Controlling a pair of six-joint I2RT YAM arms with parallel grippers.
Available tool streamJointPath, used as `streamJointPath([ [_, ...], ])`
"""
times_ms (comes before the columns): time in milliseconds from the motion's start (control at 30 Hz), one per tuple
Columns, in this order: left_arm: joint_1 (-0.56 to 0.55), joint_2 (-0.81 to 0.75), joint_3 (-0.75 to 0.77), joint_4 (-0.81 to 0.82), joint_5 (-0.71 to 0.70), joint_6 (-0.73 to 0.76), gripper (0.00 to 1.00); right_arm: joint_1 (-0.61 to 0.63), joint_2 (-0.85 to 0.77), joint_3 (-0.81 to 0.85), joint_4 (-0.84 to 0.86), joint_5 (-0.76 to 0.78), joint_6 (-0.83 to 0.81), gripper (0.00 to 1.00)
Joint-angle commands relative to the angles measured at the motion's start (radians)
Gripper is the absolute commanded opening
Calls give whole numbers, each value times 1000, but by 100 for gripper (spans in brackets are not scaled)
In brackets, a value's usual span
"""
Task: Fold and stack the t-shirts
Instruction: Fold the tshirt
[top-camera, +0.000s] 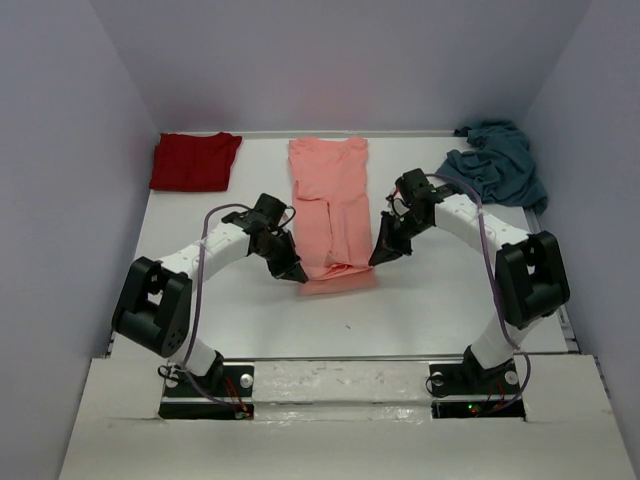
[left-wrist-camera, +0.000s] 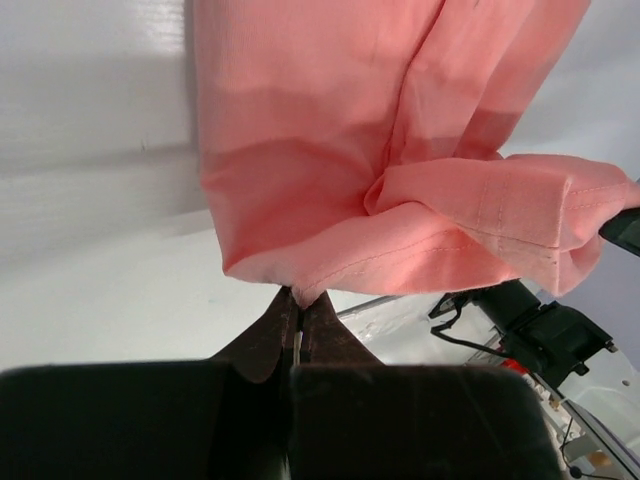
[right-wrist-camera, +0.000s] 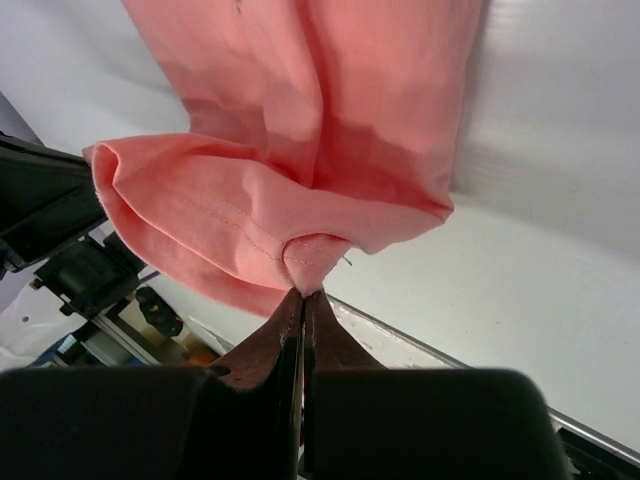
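Salmon-pink shirt, hem corners clamped in left fingers and right fingers.

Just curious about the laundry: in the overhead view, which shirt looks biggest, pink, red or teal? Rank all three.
1. Pink shirt, laid out long in the middle.
2. Teal shirt, a crumpled heap.
3. Red shirt, folded; only a little smaller than the teal, so those two are close.
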Motion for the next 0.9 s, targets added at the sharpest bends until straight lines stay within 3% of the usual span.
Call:
streamJointPath([
  [0, 22, 21, 67, -47, 18, 55, 0, -14, 40, 97, -49, 9, -46, 0],
  [867, 107, 249, 451, -203, -29, 161, 0, -94, 269, 461, -215, -5, -152, 0],
])
